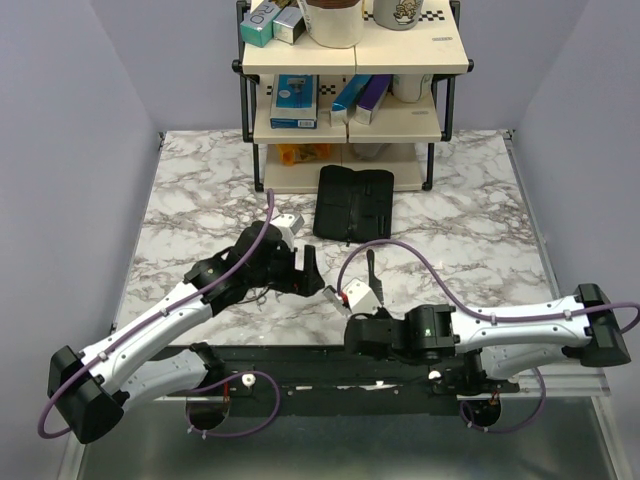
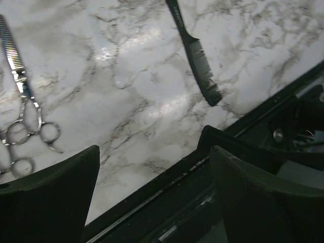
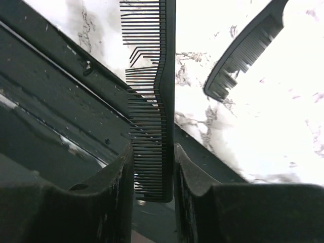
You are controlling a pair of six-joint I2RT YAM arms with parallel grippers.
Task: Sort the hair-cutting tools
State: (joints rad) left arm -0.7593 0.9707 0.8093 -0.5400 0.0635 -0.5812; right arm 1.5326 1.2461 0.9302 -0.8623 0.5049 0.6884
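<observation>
We see the wide comb point(image 3: 152, 101) pinched at one end by the right gripper point(image 3: 154, 157), its jaws partly closed on it, over the table's near edge. The narrow comb point(image 2: 195, 55) and the scissors point(image 2: 23, 111) lie well apart on the marble table point(image 2: 126, 76). Our left gripper point(image 2: 152, 167) hovers wide open, holding nothing.

We see bright, polished metal on the scissors point(image 2: 23, 98), smooth matt black plastic on the wider comb point(image 3: 152, 101) and the narrower comb point(image 2: 195, 53), and a glossy, marble-patterned table point(image 2: 142, 76) catching glare.
</observation>
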